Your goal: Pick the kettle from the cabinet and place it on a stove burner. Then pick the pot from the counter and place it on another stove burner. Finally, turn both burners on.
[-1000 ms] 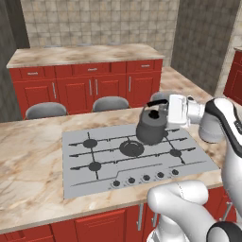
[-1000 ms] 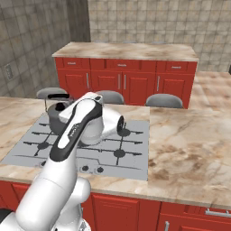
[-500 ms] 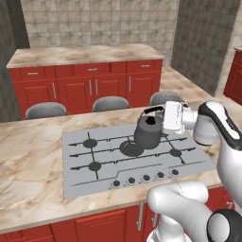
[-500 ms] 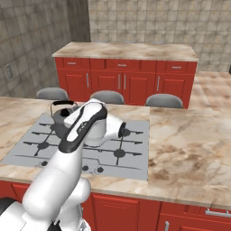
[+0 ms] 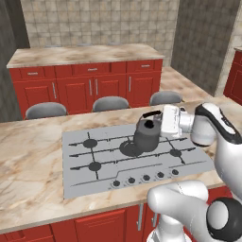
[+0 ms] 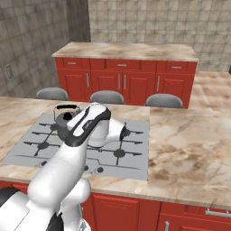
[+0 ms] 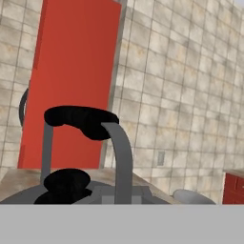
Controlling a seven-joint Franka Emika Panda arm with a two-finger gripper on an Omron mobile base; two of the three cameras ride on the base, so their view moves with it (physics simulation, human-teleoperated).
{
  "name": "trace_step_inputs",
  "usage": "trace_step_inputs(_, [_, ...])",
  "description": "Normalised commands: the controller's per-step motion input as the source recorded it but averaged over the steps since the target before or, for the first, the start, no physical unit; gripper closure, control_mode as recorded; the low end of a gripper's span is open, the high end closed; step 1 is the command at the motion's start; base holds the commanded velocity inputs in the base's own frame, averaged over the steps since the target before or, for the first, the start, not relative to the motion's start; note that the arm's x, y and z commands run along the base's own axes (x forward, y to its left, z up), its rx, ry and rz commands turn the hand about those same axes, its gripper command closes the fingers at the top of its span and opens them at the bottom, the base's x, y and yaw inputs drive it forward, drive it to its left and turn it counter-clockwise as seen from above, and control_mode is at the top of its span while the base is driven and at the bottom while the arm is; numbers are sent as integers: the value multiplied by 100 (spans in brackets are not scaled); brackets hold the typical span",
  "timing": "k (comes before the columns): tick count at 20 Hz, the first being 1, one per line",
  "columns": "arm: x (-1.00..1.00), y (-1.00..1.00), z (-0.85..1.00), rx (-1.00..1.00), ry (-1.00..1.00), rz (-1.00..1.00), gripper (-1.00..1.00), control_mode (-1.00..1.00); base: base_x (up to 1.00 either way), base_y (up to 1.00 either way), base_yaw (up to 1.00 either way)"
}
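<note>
Kettle [image 5: 146, 133] hangs just above a central stove burner [image 5: 128, 148] on the grey cooktop [image 5: 94, 182]; gripper [image 5: 159, 124] pinches the grey side strap of its handle, jaws closed on it.

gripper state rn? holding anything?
Gripper: shut on the kettle, gripping its handle, over the cooktop.
</note>
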Motion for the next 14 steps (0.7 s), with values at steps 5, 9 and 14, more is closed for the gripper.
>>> trace_step_inputs(5, [22, 0, -17, 0, 0, 0, 100, -100, 0, 0, 0])
trace_step_inputs(9, [27, 0, -16, 0, 0, 0, 100, -100, 0, 0, 0])
trace_step_inputs(14, [26, 0, -19, -1, 0, 0, 100, -100, 0, 0, 0])
